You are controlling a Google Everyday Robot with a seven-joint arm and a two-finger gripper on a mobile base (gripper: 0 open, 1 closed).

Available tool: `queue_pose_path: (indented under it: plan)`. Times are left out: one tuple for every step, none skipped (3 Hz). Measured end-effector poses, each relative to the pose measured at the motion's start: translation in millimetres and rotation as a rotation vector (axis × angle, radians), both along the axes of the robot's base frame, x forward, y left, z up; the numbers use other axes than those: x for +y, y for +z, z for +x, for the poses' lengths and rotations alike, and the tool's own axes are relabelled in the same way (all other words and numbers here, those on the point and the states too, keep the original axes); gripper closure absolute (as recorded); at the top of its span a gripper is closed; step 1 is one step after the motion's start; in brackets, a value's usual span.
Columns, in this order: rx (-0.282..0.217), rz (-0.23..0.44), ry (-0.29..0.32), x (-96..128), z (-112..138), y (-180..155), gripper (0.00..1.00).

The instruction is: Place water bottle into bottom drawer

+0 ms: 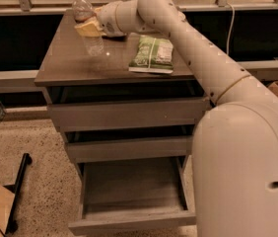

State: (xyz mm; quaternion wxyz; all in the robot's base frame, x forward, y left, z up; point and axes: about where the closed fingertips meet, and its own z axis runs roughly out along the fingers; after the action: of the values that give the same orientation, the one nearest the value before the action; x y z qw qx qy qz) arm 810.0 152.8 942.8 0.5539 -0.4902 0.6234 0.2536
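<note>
At the back left corner of the cabinet (pixel 75 67), the robot's gripper (pixel 90 29) pinches the water bottle (pixel 94 42) around its middle. Its pale yellowish fingers (pixel 87 30) cross the label band, while the white cap points up and slightly away toward the cabinet's rear edge. The bottle's long axis runs near upright, with a slight tilt. The gripper reaches it from the side nearer the cabinet's centre, where a green snack bag (pixel 152 53) lies flat. The bottom drawer (pixel 129 223) stands pulled out at the foot of the cabinet, well below and forward of the bottle. Its inside looks bare, and the two shallower drawers above it are shut. By the look of it, the carry must clear the cabinet's front edge before dropping. Whether the bottle's base touches the cabinet top or hangs just above it cannot be told. The far finger is hidden behind the bottle, and the arm (pixel 193 48) cuts off the cabinet's right side.
</note>
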Motion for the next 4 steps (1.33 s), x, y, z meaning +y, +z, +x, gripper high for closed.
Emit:
queue_pose_path:
  plan:
    - [-0.021,-0.019,0.073,-11.0,-30.3,19.3,1.0]
    - [-0.008,-0.031,0.192,-23.0,-70.7,22.8,1.0]
    - [0.019,-0.068,0.336,-29.1,-114.8,21.1,1.0]
    - [0.054,-0.076,0.428,-42.5,-158.1,16.3,1.0]
